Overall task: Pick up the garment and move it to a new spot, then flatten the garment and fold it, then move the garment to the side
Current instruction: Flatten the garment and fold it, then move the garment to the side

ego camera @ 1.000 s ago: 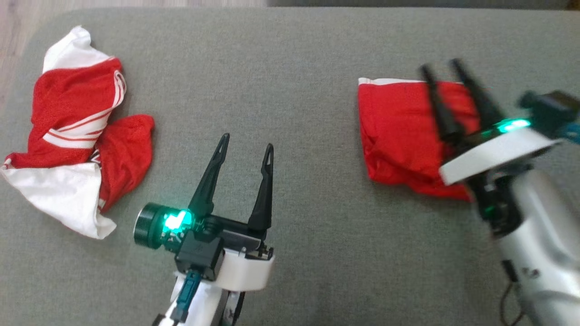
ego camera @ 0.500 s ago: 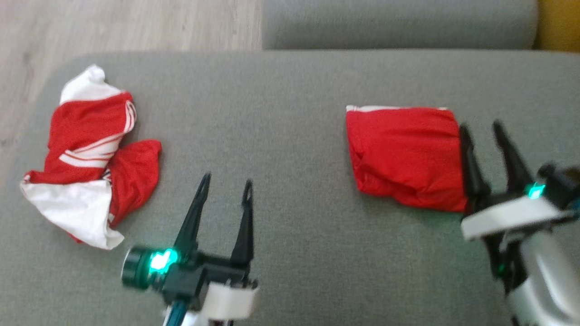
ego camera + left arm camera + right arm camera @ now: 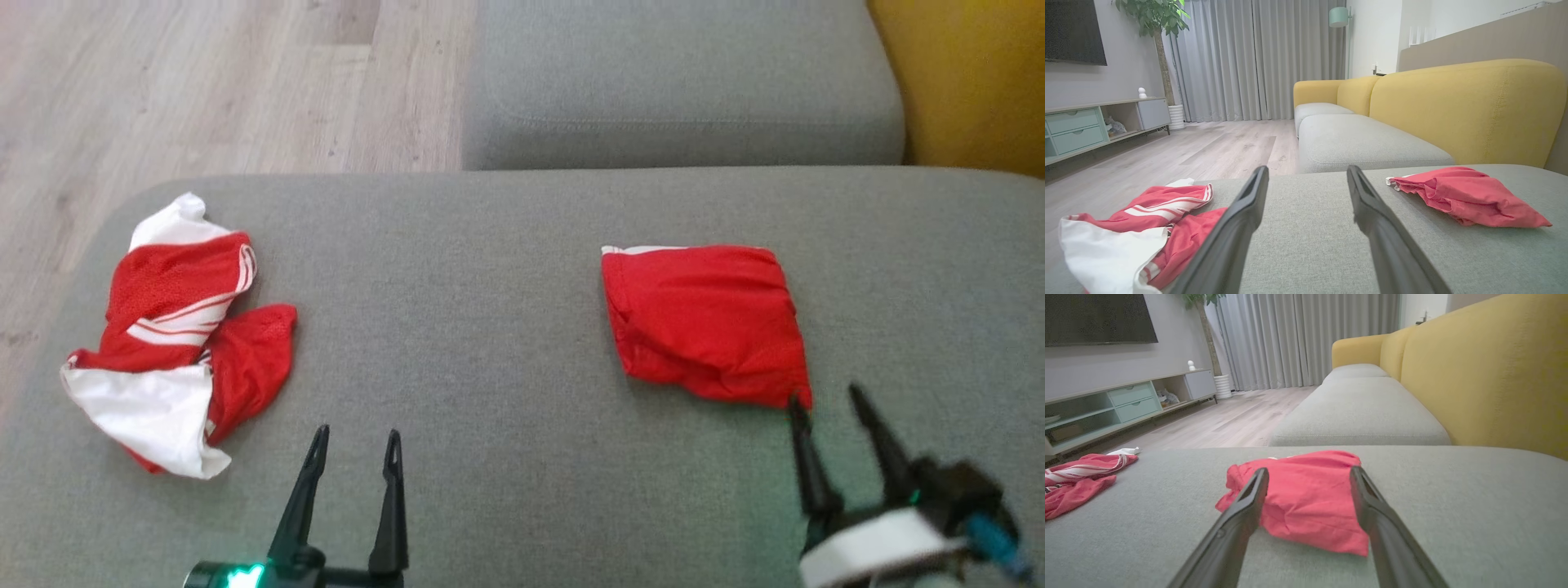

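Note:
A folded red garment (image 3: 706, 322) lies flat on the right part of the grey seat cushion (image 3: 490, 327). It also shows in the left wrist view (image 3: 1466, 196) and the right wrist view (image 3: 1306, 506). A second garment, red and white and crumpled (image 3: 175, 327) (image 3: 1155, 212) (image 3: 1077, 477), lies near the cushion's left edge. My right gripper (image 3: 824, 394) (image 3: 1309, 470) is open, its tips just short of the folded garment's near right corner, holding nothing. My left gripper (image 3: 357, 431) (image 3: 1307, 169) is open and empty over bare cushion between the two garments.
Behind the seat lies another grey cushion (image 3: 678, 90). The yellow backrest (image 3: 971, 82) stands at the far right. Wooden floor (image 3: 204, 82) runs beyond the cushion's left and far edges. A low TV cabinet (image 3: 1094, 122) stands across the room.
The head camera has tilted up, so the whole picture has shifted down. My right gripper has drawn back off the folded garment towards me. The left gripper has also drawn back.

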